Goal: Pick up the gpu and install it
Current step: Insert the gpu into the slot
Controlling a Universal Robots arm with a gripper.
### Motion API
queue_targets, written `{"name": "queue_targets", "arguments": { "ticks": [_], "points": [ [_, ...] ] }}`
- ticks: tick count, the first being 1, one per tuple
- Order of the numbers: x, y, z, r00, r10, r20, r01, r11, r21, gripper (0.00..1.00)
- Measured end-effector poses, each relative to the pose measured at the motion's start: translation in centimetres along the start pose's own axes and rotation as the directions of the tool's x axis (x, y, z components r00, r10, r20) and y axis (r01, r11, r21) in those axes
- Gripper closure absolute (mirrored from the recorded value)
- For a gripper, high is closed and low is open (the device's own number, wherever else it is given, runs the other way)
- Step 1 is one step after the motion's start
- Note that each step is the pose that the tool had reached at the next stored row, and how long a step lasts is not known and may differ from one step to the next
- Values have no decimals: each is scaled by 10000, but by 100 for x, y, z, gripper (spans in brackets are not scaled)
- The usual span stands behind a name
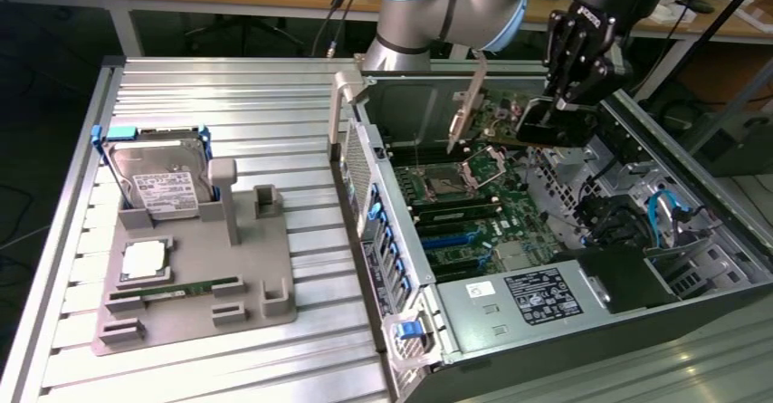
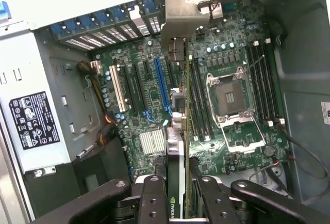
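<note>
Now the gripper (image 1: 558, 118) pinches the gpu (image 1: 490, 118) tight between its two black fingers (image 2: 153, 203). The gpu is a thin, dark, flat card with a pale metal strip at one end. It hangs on its edge over the green motherboard (image 1: 472, 222) inside the open computer case (image 1: 380, 204).

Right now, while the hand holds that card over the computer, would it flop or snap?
The gpu is probably stiff: it sticks straight out from the hand without sagging. It looks thin, so it is likely light for its length. A hard knock against the case might damage something that thin.
</note>
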State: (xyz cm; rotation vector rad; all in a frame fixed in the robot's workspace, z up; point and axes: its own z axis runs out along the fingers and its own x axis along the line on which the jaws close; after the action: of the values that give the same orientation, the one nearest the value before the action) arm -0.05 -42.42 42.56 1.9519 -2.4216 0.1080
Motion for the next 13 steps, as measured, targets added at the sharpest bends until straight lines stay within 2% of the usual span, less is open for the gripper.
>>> {"name": "queue_targets", "arguments": {
  "ticks": [6,13],
  "points": [
    [0,0,1,9975,-704,14,704,9975,48,73],
    [0,0,4,9914,-1310,10,1310,9913,94,73]
  ]
}}
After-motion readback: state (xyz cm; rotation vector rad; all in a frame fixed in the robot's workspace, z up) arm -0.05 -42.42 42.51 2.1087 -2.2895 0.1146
